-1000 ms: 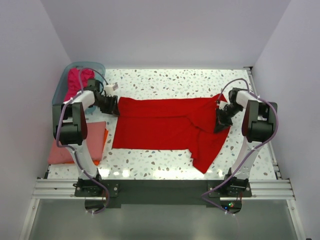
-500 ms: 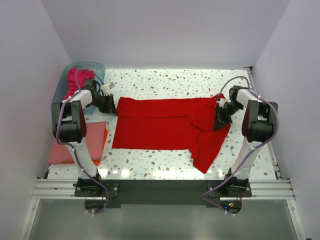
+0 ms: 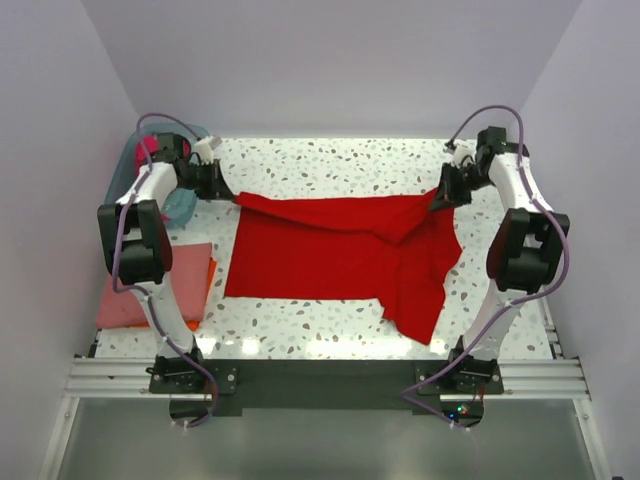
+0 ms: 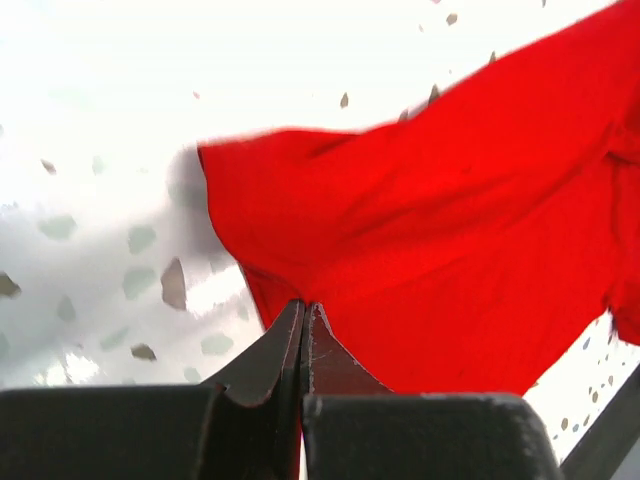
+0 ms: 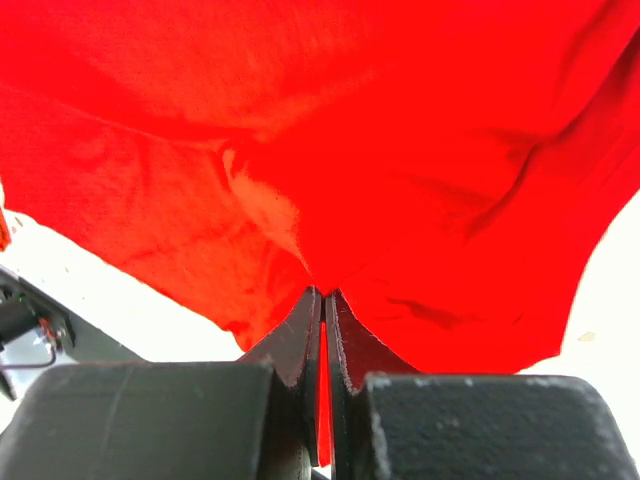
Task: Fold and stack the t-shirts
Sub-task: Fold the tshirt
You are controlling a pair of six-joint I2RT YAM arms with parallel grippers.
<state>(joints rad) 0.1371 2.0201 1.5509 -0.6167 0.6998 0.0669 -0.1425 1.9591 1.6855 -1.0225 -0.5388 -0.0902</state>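
A bright red t-shirt (image 3: 340,250) lies spread across the middle of the table, its far edge lifted. My left gripper (image 3: 226,190) is shut on its far left corner; the left wrist view shows the red cloth (image 4: 450,230) pinched at the fingertips. My right gripper (image 3: 441,195) is shut on its far right corner, with red cloth (image 5: 330,170) caught between the jaws. A magenta-pink t-shirt (image 3: 148,152) sits in the teal tub (image 3: 180,208). A salmon-pink folded t-shirt (image 3: 185,268) lies on an orange one (image 3: 209,275) at the left.
The teal plastic tub stands at the far left corner beside my left arm. White walls close in the table on three sides. The terrazzo tabletop (image 3: 330,160) shows behind and in front of the red shirt.
Both grippers have risen and moved toward the far edge, lifting the red shirt's far corners. The far edge is now hanging slack and the near edge has stayed in place.
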